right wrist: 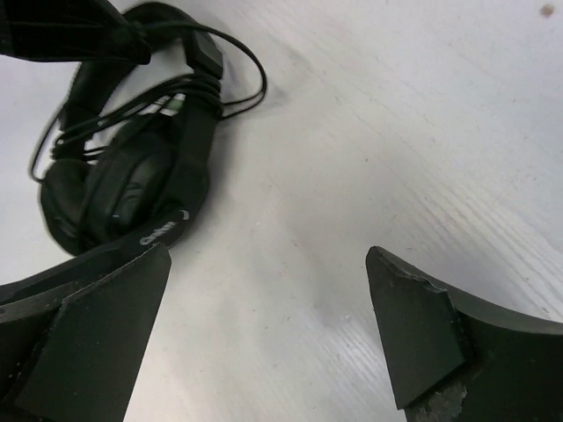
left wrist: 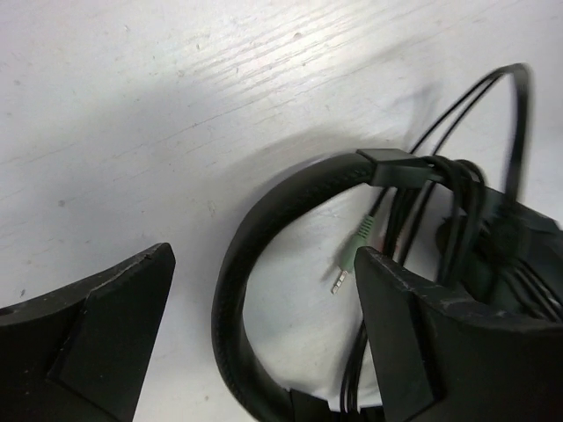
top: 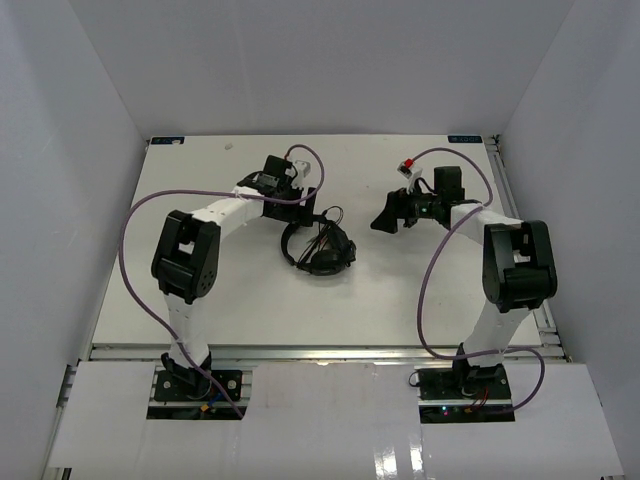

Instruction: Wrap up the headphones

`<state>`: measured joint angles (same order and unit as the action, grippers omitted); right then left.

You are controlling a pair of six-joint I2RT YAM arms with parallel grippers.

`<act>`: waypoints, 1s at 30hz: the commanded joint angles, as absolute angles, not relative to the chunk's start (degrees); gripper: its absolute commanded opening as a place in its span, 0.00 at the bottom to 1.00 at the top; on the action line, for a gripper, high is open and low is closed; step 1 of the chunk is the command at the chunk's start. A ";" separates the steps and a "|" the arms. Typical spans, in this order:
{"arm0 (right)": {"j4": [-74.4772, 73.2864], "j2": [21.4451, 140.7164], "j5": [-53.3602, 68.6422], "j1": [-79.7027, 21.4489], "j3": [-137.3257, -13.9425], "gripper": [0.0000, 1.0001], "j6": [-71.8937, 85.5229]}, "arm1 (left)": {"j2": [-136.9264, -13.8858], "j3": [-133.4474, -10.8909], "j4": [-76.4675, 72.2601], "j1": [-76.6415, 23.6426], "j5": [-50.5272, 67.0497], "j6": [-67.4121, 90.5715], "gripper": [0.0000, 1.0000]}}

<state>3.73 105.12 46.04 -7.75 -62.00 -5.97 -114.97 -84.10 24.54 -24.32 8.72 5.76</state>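
Observation:
The black headphones [top: 322,248] lie at the table's middle, earcups folded together. Their thin cord is wound round them, and one loop [top: 330,215] sticks out at the back. In the left wrist view the curved headband [left wrist: 237,299] lies on the table under the gap between my fingers, with the cord bundle [left wrist: 440,176] and a green plug [left wrist: 356,255] beside the right finger. My left gripper [top: 303,203] [left wrist: 264,299] is open just above the headband. My right gripper [top: 385,215] [right wrist: 268,308] is open and empty over bare table to the right; the headphones [right wrist: 132,185] show at its upper left.
Purple arm cables [top: 135,250] [top: 432,280] arc over the table on both sides. A small white camera with a red plug [top: 406,168] sits on the right gripper. White walls [top: 60,180] close in the table on three sides.

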 commanded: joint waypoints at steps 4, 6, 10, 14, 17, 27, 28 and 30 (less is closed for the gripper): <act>-12.64 88.20 38.69 -7.29 -60.77 0.90 -15.70 | -95.20 -78.76 24.40 -23.99 4.31 3.85 0.98; -14.44 83.49 34.69 -7.29 -59.67 0.90 -16.00 | -89.38 -74.77 23.53 -23.92 1.79 3.93 0.98; -14.05 70.95 29.01 -7.24 -54.54 0.90 -16.47 | -74.18 -62.75 18.10 -23.11 -0.86 5.22 0.98; -10.97 61.63 23.93 -7.21 -49.34 0.90 -11.79 | -59.60 -48.51 10.91 -22.61 5.92 4.92 0.98; -9.79 56.06 21.70 -7.05 -46.12 0.90 -8.86 | -47.46 -40.05 7.53 -22.30 11.57 4.65 0.98; -4.28 49.22 18.96 -0.97 -39.23 0.90 -2.52 | -33.63 -31.49 7.32 -22.44 8.58 5.80 0.98; -3.65 48.85 19.31 -0.10 -38.52 0.90 -1.95 | -34.03 -31.57 7.54 -22.41 8.57 5.79 0.98; -1.77 47.79 21.30 2.26 -36.30 0.90 -0.73 | -35.00 -31.69 7.52 -22.41 8.97 5.76 0.98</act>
<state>-7.61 50.14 20.45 -1.09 -39.35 -4.57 -33.61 -31.44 8.20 -22.46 8.78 5.40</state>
